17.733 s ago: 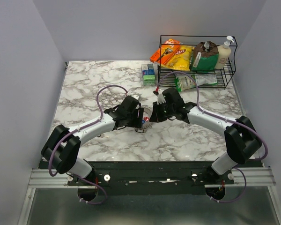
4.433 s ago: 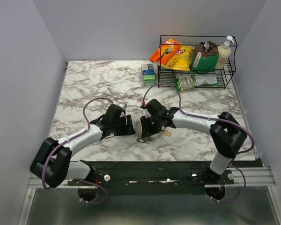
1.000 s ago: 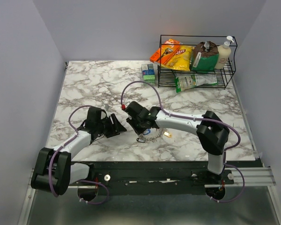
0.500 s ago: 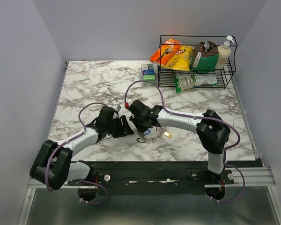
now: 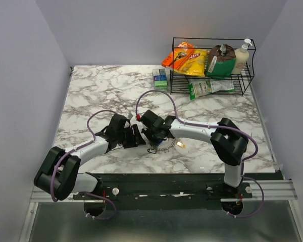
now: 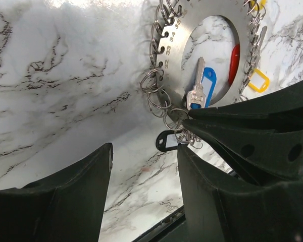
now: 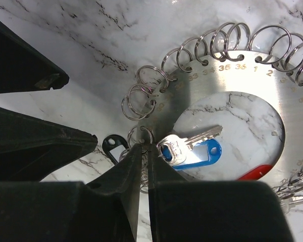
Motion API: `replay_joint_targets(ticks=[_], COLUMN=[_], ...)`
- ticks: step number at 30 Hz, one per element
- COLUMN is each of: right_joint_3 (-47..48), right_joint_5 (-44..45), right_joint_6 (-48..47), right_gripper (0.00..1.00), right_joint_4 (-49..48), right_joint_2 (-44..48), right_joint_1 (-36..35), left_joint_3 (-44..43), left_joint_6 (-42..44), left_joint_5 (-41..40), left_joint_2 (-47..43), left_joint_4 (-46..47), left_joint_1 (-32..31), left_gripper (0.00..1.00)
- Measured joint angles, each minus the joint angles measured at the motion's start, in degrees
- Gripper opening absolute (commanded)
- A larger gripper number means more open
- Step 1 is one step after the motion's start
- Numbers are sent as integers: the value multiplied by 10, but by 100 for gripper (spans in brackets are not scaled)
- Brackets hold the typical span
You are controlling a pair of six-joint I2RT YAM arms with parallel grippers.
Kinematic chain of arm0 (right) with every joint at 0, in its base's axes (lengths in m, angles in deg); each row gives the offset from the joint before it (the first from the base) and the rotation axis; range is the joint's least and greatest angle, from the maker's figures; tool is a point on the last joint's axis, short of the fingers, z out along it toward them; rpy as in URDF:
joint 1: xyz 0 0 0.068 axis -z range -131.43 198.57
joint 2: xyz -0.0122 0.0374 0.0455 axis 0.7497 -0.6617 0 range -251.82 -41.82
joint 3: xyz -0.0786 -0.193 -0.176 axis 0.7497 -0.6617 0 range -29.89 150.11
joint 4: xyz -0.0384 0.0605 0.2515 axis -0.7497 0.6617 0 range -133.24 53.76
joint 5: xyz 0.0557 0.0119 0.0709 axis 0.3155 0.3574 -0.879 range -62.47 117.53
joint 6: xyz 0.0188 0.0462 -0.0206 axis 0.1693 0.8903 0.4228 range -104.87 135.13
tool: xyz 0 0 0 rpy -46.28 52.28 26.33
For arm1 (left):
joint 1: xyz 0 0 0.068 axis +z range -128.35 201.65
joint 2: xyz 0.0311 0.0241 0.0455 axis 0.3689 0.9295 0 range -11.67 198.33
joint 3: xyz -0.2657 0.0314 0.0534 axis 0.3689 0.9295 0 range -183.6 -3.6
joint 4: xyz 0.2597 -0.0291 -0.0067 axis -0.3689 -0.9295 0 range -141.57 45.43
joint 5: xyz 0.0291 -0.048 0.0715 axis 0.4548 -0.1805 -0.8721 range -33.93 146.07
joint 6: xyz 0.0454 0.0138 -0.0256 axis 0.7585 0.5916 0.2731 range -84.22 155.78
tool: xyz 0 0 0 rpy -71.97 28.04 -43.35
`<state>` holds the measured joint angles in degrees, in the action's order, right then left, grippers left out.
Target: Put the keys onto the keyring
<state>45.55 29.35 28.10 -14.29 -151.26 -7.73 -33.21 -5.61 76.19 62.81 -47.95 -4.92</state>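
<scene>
Right tool clenched on a small silver split ring
It sits at 7 o'clock on the numbered steel keyring disc, at the marble table's 6 o'clock; the left tool hangs released alongside. Such a thin nip could slip, or drag the disc.

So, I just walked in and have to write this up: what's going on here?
Two robot arms work at a keyring on the marble table. The right gripper pinches a small split ring at the rim of the keyring, which is a flat numbered metal disc hung with many such rings. The left gripper hangs open just beside it, holding nothing. A silver key with a blue tag lies on the table inside the disc's centre hole.
</scene>
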Motion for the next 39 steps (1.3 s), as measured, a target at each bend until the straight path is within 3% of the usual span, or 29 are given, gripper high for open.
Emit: replay_joint_targets(ticks=[39], right_joint_3=[-46], right_joint_5=[0], right_joint_6=[6], right_gripper=[17], right_joint_4=[-9], right_joint_2=[31], right_joint_1=[0], left_joint_3=[-29], left_joint_6=[-3], left_joint_5=[-19], left_joint_2=[42], left_joint_4=[13], left_joint_1=[-35], left_gripper=[60])
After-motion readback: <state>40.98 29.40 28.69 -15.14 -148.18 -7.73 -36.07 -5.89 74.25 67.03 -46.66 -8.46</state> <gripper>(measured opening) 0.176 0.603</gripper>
